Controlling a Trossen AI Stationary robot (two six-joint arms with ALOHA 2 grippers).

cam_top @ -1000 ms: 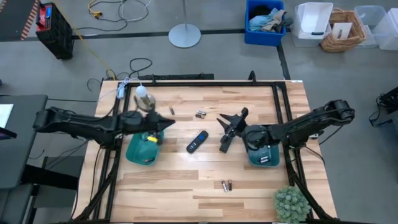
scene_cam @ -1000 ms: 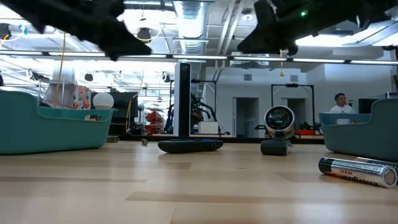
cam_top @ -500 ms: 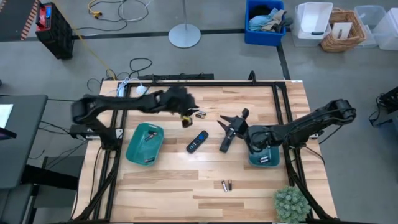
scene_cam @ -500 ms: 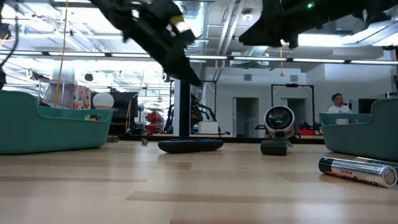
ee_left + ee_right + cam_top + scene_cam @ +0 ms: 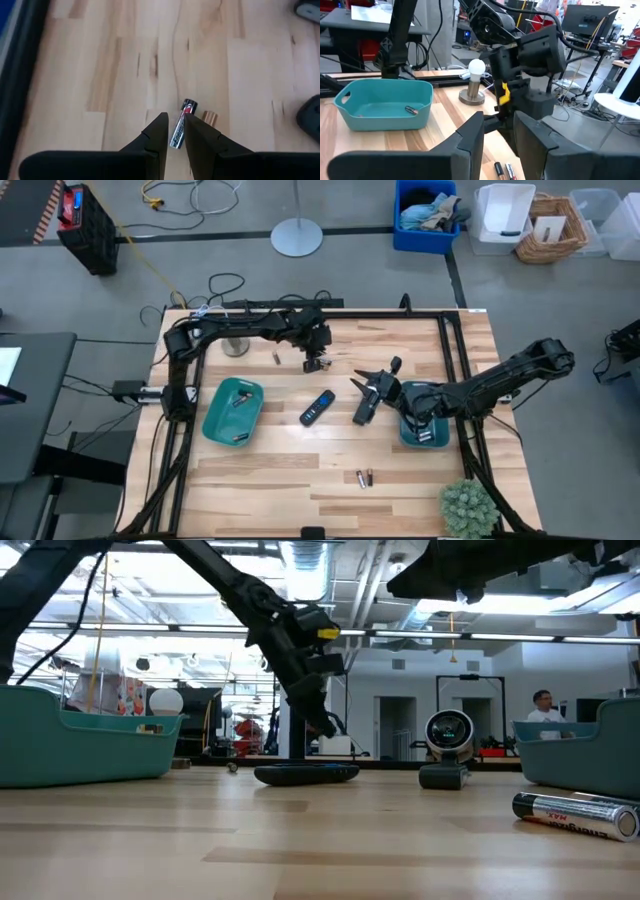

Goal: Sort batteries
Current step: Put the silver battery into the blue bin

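Wooden table [image 5: 330, 470] first: I have the left arm stretched along the far edge, left gripper [image 5: 314, 363] pointing down over two batteries [image 5: 322, 364] there, fingers [image 5: 156, 134] slightly parted astride one cell, not gripping. Right gripper [image 5: 366, 395] hovers mid-table, fingers apart, holding nothing, beside its teal tray [image 5: 424, 433]. Another battery pair [image 5: 364, 477] lies near the front edge.

Low view, level across wooden table [image 5: 300, 840].

- Near right: battery [image 5: 577, 816], silvery and dark, lying on its side.
- Far centre: flat black remote control [image 5: 306, 774].
- Right of remote: device on black base, round face facing camera.
- Teal trays: left tray [image 5: 85, 746]; right tray [image 5: 580, 752], partly cut off.
- Above remote: left gripper [image 5: 322, 725], descending arm, finger gap not discernible.
- Upper right: right arm [image 5: 500, 570], dark, overhead.
- Background: person [image 5: 543, 704].
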